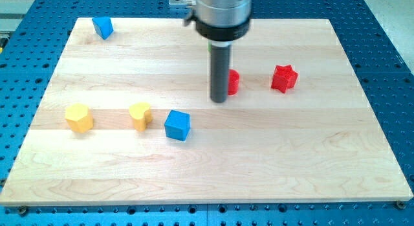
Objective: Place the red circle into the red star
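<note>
No pincer is fitted; my tip (219, 100) is pressed against the light, rigid, easily slid red circle's (233, 81) left side, opposite the red star (284, 78).

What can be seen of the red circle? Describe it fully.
The red circle is a small, bright red block with a matte, painted look. Only its right part shows, because my tip and the rod above it cover its left side, so the round shape is hard to confirm. It lies flat on the wooden board, right of centre toward the view's top. The tip sits against its left edge. The red star stands apart to its right.
</note>
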`<action>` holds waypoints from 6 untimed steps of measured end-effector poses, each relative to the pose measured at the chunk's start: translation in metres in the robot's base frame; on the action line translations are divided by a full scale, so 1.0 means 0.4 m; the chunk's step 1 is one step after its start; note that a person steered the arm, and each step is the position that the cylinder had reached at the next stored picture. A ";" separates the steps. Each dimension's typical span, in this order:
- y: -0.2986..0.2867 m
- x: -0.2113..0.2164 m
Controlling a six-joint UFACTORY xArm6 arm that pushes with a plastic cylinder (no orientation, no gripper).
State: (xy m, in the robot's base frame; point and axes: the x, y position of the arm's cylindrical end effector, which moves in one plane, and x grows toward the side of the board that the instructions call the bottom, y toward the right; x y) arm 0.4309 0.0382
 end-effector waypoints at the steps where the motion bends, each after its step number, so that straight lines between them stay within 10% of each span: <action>1: -0.166 -0.040; 6: 0.131 -0.077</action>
